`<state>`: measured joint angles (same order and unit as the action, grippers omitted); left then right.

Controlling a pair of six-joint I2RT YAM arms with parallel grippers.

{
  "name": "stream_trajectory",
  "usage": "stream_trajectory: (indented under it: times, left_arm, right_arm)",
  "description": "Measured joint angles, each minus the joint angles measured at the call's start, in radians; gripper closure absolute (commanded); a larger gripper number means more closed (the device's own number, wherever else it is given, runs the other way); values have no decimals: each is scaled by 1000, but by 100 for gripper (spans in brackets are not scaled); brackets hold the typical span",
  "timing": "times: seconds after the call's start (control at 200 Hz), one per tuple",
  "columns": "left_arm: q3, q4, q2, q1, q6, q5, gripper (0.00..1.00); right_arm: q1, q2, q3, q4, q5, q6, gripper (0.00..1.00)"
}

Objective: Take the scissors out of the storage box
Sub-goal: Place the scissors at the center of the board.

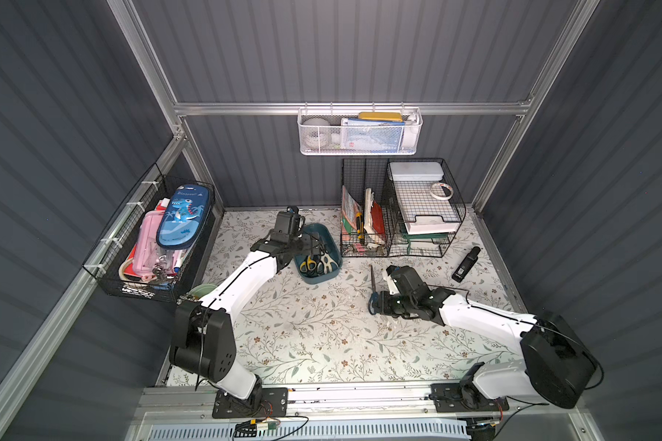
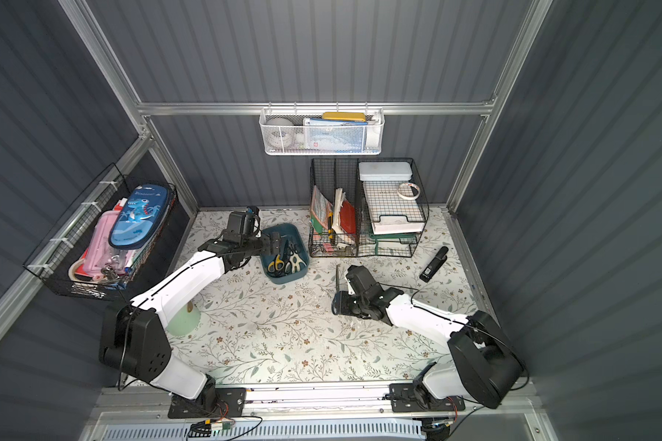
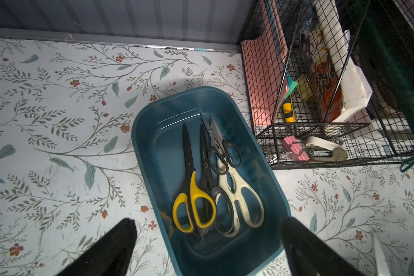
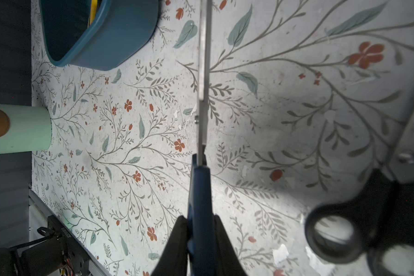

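Your left gripper [image 3: 209,222] hangs over the near end of the teal storage box [image 3: 139,133], its fingers [image 3: 115,243] spread wide to either side of the walls and gripping nothing. Four pairs lie inside, handles toward that gripper: the yellow-and-black-handled scissors [image 3: 191,191] at one side, a long black-handled pair [image 3: 204,165] pressed against them, cream-handled kitchen shears [image 3: 245,198] whose loop overlaps the long pair's, and a small black-handled pair [image 3: 226,153] lying across the shears' blades. Mind the black wire organiser [image 3: 308,124] standing just beside the box's far corner, with a yellow utility knife [image 3: 287,112], a pink clip [image 3: 294,148] and a cream stapler [image 3: 325,151] in its bottom. Your right gripper [image 4: 200,239] is clenched on the handle of the blue-handled scissors [image 4: 198,191], held edge-on with the steel blade pointing away over the floral tabletop [image 4: 273,119], well apart from the box in both top views. In the right wrist view another black-handled pair [image 4: 339,236], blurred, lies on the tabletop just beside that gripper. A black stapler [image 1: 466,264] lies past the organiser, and a mint-green cup [image 2: 184,320] stands partly hidden by your left arm, both away from the box
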<state>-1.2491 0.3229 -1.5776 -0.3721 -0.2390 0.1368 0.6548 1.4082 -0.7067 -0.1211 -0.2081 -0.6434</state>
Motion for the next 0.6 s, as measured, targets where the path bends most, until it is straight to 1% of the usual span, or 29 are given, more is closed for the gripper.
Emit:
stream_trajectory:
  times: [0.2,0.6]
  left_arm:
    - [-5,10,-8,0,-1,6,1]
    - [-26,23,-26,0,-1,6,1]
  right_arm:
    - [15,101,0,70,-5,-47,97]
    - [16,115,0,87,-3,-74,94]
